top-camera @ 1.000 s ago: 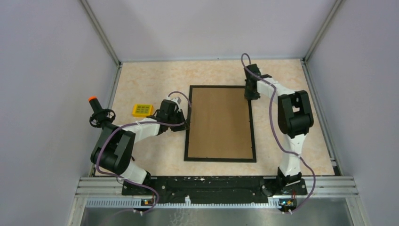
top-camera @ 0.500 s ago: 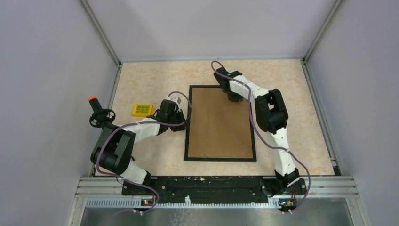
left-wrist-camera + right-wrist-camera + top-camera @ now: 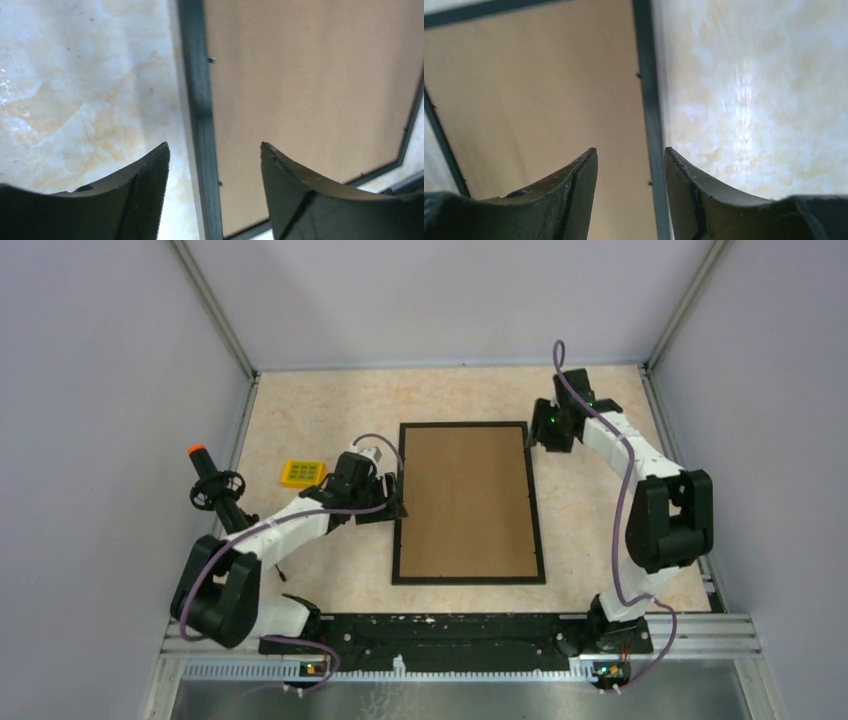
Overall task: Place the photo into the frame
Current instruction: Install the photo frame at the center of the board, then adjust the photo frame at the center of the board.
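A marbled beige table (image 3: 320,410) is seen across the middle of the overhead view. The black frame (image 3: 468,580) is laid flat at its centre, long sides running up the picture, and its opening is filled by a brown cardboard sheet (image 3: 468,502). The left gripper (image 3: 214,145) is held over the frame's left bar, jaws apart, with the bar seen in the gap. The right gripper (image 3: 630,149) is likewise open over the right bar, near the frame's upper right corner. At the table's left edge a black handle with an orange tip (image 3: 213,483) is seen, and a small yellow pad (image 3: 302,473) lies to its right.
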You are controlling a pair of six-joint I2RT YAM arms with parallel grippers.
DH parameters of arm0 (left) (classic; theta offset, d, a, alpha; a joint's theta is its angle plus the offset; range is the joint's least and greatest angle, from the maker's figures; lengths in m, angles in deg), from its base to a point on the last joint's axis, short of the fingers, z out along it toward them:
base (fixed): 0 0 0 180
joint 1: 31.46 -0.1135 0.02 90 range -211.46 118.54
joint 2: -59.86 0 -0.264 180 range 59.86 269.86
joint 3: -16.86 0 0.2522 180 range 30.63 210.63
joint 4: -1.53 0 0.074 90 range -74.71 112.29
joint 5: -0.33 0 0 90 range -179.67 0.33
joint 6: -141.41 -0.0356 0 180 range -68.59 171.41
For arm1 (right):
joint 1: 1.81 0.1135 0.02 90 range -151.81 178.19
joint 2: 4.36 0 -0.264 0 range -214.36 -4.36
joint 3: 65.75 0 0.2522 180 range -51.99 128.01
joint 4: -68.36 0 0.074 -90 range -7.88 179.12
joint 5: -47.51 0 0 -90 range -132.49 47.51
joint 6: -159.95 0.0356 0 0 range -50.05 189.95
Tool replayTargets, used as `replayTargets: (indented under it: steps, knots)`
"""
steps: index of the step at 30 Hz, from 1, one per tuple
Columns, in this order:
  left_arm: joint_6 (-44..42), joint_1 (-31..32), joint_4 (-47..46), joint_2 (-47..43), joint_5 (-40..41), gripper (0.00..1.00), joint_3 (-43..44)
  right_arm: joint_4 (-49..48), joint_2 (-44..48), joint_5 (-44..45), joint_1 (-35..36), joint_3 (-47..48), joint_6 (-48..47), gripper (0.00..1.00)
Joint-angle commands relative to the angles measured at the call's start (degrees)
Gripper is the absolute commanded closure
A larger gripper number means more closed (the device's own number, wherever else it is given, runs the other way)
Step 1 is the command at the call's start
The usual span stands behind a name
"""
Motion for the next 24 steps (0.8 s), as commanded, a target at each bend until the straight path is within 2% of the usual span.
replayTargets:
  steps: [1, 4, 6, 9, 12, 15, 20, 24]
  knots:
    - [1.1, 5.2, 9.1, -9.0, 2.4, 0.22, 4.2, -8.5, 4.3, -10.1, -2.0, -13.8, -0.1, 0.47]
    - [5.2, 14.1, 14.3, -11.8, 6.0, 0.14, 4.7, -10.7, 4.4, -10.4, -2.8, -17.0, -1.1, 0.45]
    - [10.2, 20.4, 15.1, -13.4, 5.7, 0.13, 2.9, -10.9, 3.0, -9.5, -2.9, -17.4, -1.9, 0.45]
    - [19.1, 30.5, 13.1, -15.0, 5.9, 0.13, -0.1, -11.7, 1.3, -8.0, -2.9, -17.7, -2.3, 0.51]
    - [27.6, 41.1, 9.4, -14.1, 9.6, 0.17, -1.2, -12.3, 0.0, -6.0, -2.9, -17.9, -2.7, 0.56]
    - [32.7, 49.3, 1.6, -9.2, 12.3, 0.25, -1.5, -13.1, -1.1, -5.3, -2.9, -18.5, -2.6, 0.67]
    - [32.6, 52.2, -6.3, 5.8, 5.8, 0.29, 2.6, -14.7, -1.8, -2.8, -2.9, -20.7, -1.6, 0.79]
    - [32.0, 51.7, -7.5, 10.5, 6.5, 0.31, 4.2, -14.0, -2.0, -0.8, -2.9, -22.3, -1.5, 0.89]
